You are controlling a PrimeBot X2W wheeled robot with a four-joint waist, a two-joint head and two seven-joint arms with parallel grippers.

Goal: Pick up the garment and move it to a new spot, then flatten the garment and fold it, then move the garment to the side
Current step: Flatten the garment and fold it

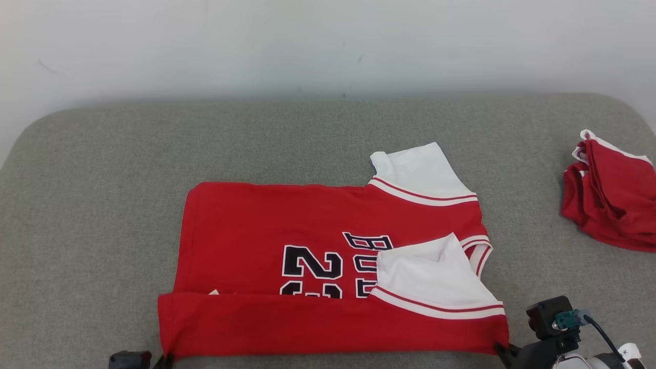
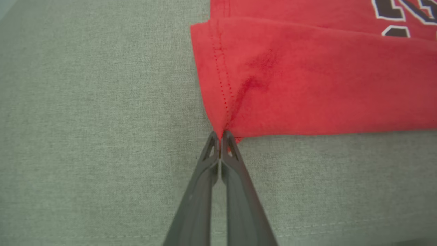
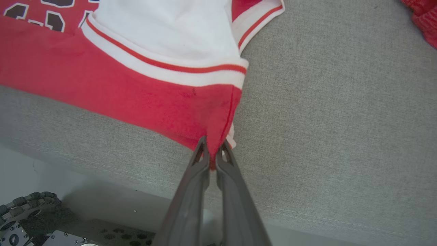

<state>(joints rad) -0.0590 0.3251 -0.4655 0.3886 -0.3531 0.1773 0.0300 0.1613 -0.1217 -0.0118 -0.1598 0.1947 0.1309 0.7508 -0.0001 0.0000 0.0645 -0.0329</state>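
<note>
Shirt flat mid cushion, near edge lapped over. Left gripper & right gripper each clamp a near corner. I'd say 1st fold underway; more folds + side move not done.

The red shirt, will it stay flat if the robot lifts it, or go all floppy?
Probably floppy: the red shirt puckers where shut jaws pinch its near corners. Lifted, it would likely sag between them. It looks thin, so probably light, and the rough grey cushion should keep it from sliding.
</note>
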